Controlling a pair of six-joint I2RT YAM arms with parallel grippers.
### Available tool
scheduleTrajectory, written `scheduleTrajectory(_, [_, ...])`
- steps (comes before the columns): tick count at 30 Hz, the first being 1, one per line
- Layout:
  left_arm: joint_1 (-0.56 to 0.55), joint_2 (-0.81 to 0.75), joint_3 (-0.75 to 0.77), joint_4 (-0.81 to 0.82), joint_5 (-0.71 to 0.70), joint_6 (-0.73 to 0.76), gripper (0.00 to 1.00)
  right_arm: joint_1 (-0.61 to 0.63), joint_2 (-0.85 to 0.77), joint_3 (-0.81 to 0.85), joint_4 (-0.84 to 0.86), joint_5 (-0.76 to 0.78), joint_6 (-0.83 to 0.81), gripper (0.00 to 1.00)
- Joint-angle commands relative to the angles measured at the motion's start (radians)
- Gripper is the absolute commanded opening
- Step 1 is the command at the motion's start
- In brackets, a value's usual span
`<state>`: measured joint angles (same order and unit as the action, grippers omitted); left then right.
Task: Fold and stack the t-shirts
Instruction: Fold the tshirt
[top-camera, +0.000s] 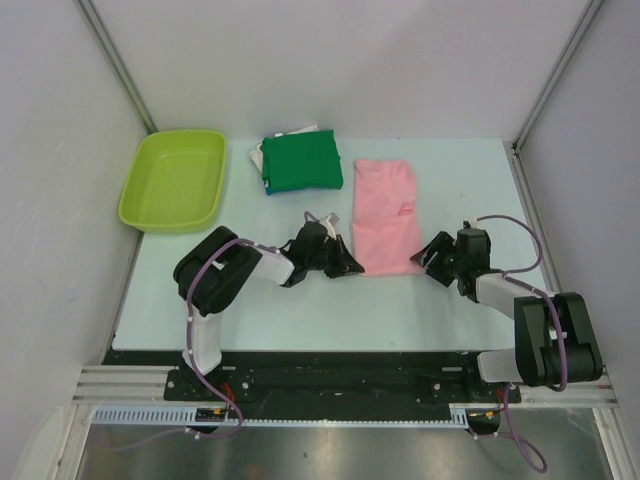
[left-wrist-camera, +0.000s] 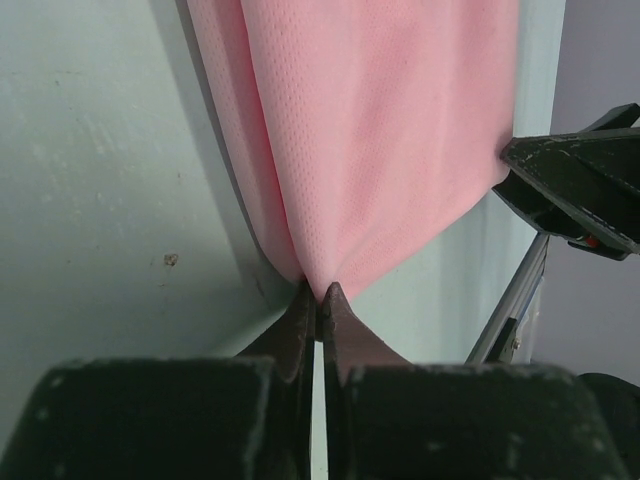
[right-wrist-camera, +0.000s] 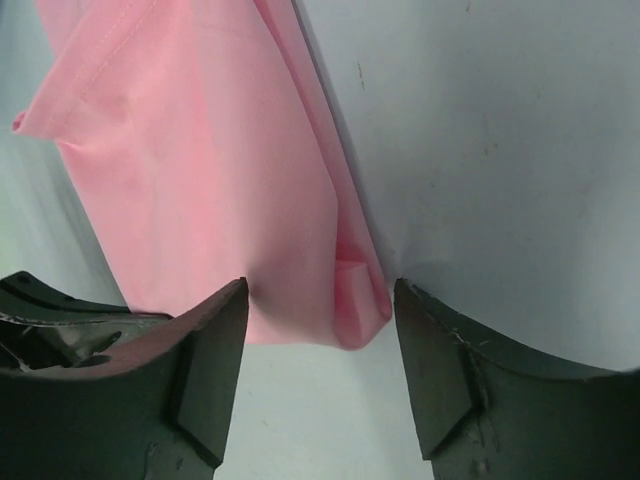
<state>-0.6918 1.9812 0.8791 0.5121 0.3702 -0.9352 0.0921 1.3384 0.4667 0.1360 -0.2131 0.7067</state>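
Observation:
The pink t-shirt (top-camera: 383, 214) lies folded into a long strip on the table's middle right. My left gripper (top-camera: 352, 266) is shut on its near left corner (left-wrist-camera: 318, 285); the cloth (left-wrist-camera: 370, 130) fans out from the closed jaws. My right gripper (top-camera: 428, 256) is open, its fingers (right-wrist-camera: 215, 340) straddling the shirt's near right corner (right-wrist-camera: 355, 300) without touching it. A folded dark green t-shirt (top-camera: 301, 160) lies at the back on top of a white one (top-camera: 257, 153), with a blue edge showing beneath.
A lime green plastic tub (top-camera: 175, 178) stands at the back left. The right gripper's fingers (left-wrist-camera: 580, 180) show at the right edge of the left wrist view. White walls enclose the table on three sides.

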Motion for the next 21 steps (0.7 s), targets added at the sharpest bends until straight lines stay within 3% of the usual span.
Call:
scheduleTrajectory(1, [-0.005,0.001,-0.043,-0.103,-0.019,0.024,0.00,0.012,0.054,-0.019,0.073,-0.019,0.025,0.62])
scheduleTrajectory(4, [-0.003,-0.013,-0.052,-0.101,-0.019,0.024,0.00,0.017,0.084,-0.023,0.088,-0.019,0.025,0.48])
scheduleTrajectory(7, [-0.002,-0.034,-0.072,-0.096,-0.020,0.024,0.00,0.021,0.097,-0.030,0.094,-0.017,0.031,0.20])
scheduleTrajectory(8, [0.000,-0.041,-0.080,-0.096,-0.022,0.022,0.00,0.024,0.099,-0.030,0.088,-0.008,0.033,0.00])
scheduleTrajectory(12, [-0.003,-0.093,-0.129,-0.081,-0.010,0.015,0.00,0.057,0.052,-0.040,0.021,0.026,0.025,0.00])
scheduleTrajectory(20, [-0.072,-0.347,-0.314,-0.135,-0.039,0.015,0.00,0.244,-0.330,-0.129,-0.229,0.174,0.091,0.00])
scheduleTrajectory(21, [-0.083,-0.376,-0.337,-0.133,-0.056,0.009,0.00,0.312,-0.369,-0.143,-0.295,0.197,0.103,0.00])
